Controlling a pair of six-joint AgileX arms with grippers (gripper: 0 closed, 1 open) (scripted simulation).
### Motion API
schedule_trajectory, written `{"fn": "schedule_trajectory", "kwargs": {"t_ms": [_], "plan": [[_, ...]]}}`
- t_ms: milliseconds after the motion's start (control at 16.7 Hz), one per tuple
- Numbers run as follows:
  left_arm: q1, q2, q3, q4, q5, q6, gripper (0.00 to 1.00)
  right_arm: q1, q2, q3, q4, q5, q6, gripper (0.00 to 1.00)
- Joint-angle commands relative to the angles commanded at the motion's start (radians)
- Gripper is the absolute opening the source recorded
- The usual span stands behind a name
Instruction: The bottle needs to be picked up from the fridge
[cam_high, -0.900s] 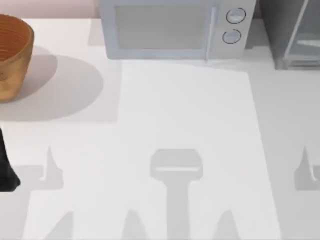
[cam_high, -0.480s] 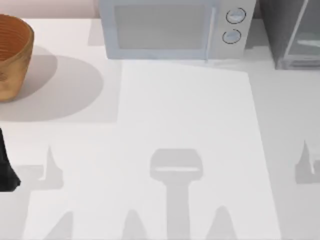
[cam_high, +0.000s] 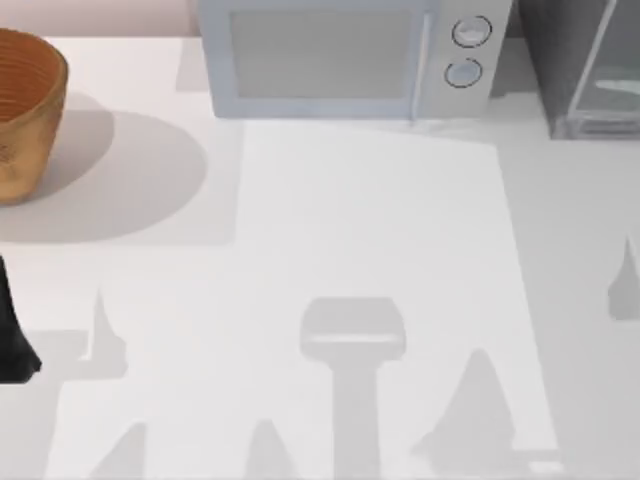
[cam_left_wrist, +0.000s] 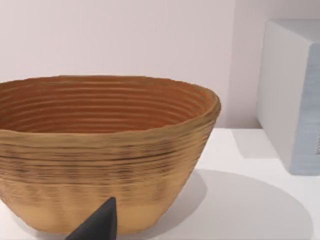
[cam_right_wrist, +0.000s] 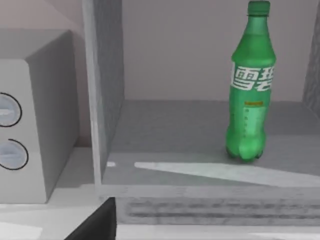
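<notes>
White tabletop (cam_high: 370, 230) is being spread across the top view, with the light grey microwave (cam_high: 340, 60) at its far edge and the dark grey fridge (cam_high: 585, 65) at the far right corner. A woven basket (cam_high: 25, 110) is being kept at the far left. Inside the fridge, the green bottle (cam_right_wrist: 250, 85) is being shown upright on the cabinet floor — seen from the right wrist. Whether either gripper is released or clenched cannot be told — a single dark fingertip (cam_left_wrist: 97, 224) is being shown before the basket.
</notes>
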Motion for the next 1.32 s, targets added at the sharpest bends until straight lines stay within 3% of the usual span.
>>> {"fn": "schedule_trajectory", "kwargs": {"t_ms": [360, 720, 1320], "plan": [[0.000, 0.000, 0.000, 0.000, 0.000, 0.000, 1.00, -0.155, 0.553, 0.041, 0.462, -0.151, 0.011, 1.00], [0.000, 0.000, 0.000, 0.000, 0.000, 0.000, 1.00, -0.256, 0.881, 0.088, 0.786, -0.251, 0.015, 1.00], [0.000, 0.000, 0.000, 0.000, 0.000, 0.000, 1.00, -0.256, 0.948, 0.125, 0.815, -0.253, 0.015, 1.00]]}}
